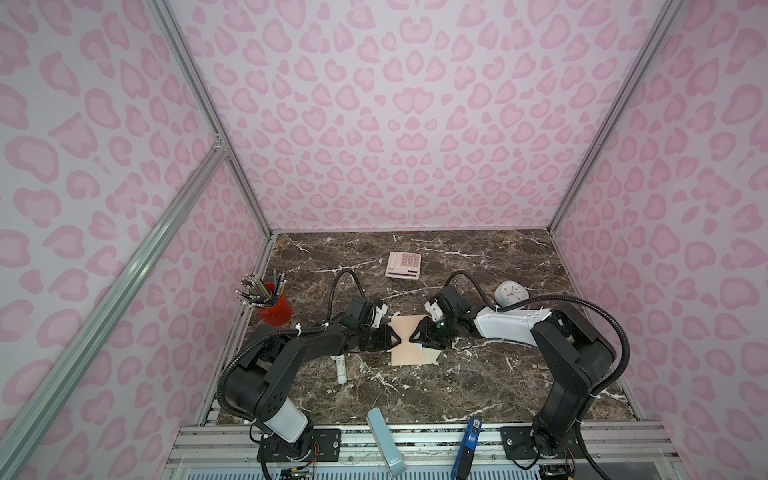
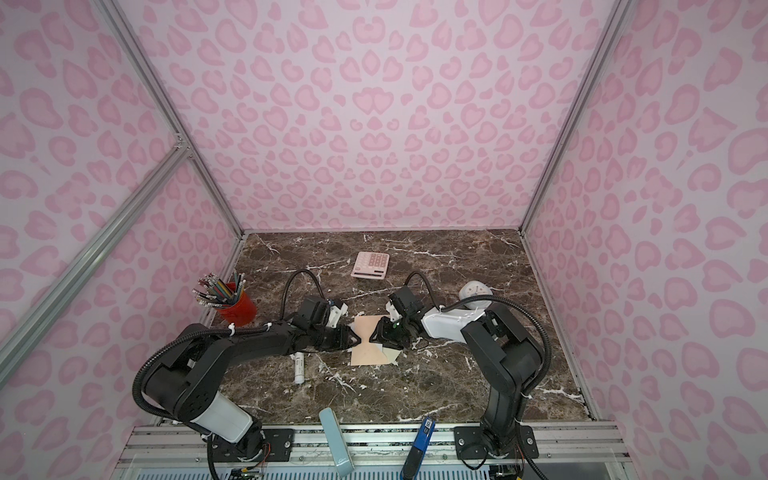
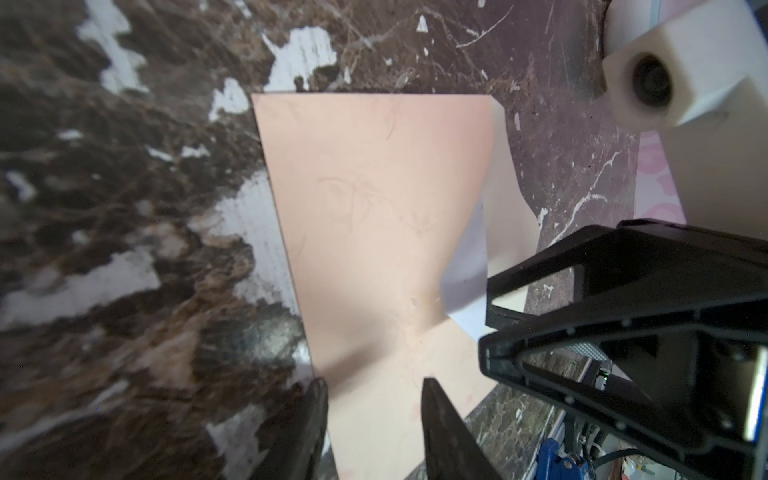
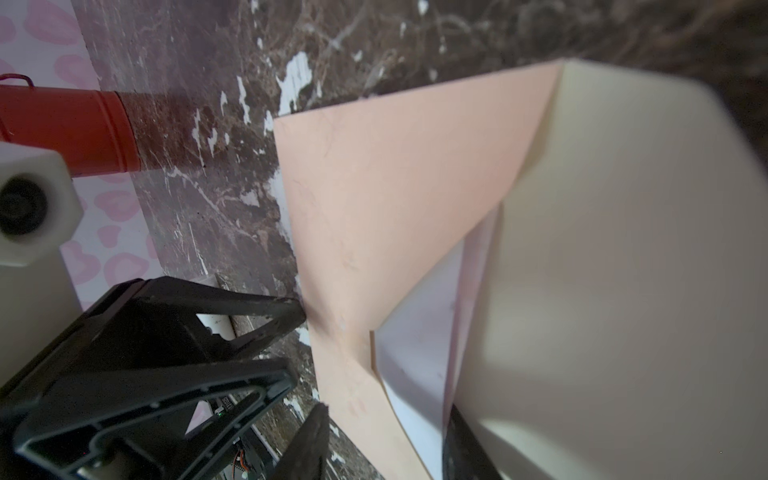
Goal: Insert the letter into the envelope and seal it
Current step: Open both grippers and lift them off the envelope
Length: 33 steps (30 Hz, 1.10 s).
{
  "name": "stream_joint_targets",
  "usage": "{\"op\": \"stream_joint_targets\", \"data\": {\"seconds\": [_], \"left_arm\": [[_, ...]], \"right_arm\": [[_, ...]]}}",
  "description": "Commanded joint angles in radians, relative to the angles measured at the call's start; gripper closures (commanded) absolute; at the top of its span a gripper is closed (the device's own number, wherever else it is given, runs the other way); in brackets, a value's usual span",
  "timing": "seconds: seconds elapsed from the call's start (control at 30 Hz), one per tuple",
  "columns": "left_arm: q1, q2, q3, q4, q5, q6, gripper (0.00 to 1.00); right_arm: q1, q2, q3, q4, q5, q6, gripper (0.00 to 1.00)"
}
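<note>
In both top views the envelope (image 1: 407, 356) lies flat at the centre of the marble table (image 1: 478, 386). The left gripper (image 1: 395, 339) and right gripper (image 1: 417, 338) reach over its opposite edges. Left wrist view: left jaws stand spread over the envelope's near edge. Right wrist view: right jaws stand spread. The letter (image 4: 415, 365) shows white in the envelope's mouth, beside the open cream flap (image 4: 623, 249).

Black arms (image 1: 291, 357), white link covers (image 1: 507, 322), corrugated black cables (image 1: 536, 299), triangular jaws.
</note>
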Motion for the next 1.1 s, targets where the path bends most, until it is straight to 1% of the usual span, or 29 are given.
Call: {"op": "stream_joint_targets", "data": {"seconds": [0.0,0.13,0.5,0.67,0.9,1.07], "left_arm": [[-0.001,0.005,0.003,0.018,0.008,0.004,0.60],[-0.001,0.005,0.004,0.015,0.010,0.007,0.60],[0.001,-0.009,0.023,-0.011,0.007,0.016,0.59],[0.006,-0.015,0.034,-0.027,-0.002,0.023,0.59],[0.026,-0.015,0.052,-0.044,-0.016,0.032,0.51],[0.046,0.005,0.070,-0.048,-0.012,0.039,0.50]], "right_arm": [[0.001,0.010,0.008,-0.021,0.011,-0.016,0.54],[0.002,0.008,0.020,-0.054,0.028,-0.036,0.53],[0.001,-0.040,0.075,-0.226,0.101,-0.121,0.47],[-0.012,-0.046,0.096,-0.251,0.119,-0.134,0.46],[-0.030,-0.007,0.158,-0.263,0.142,-0.138,0.46],[-0.033,0.028,0.189,-0.257,0.137,-0.134,0.46]]}}
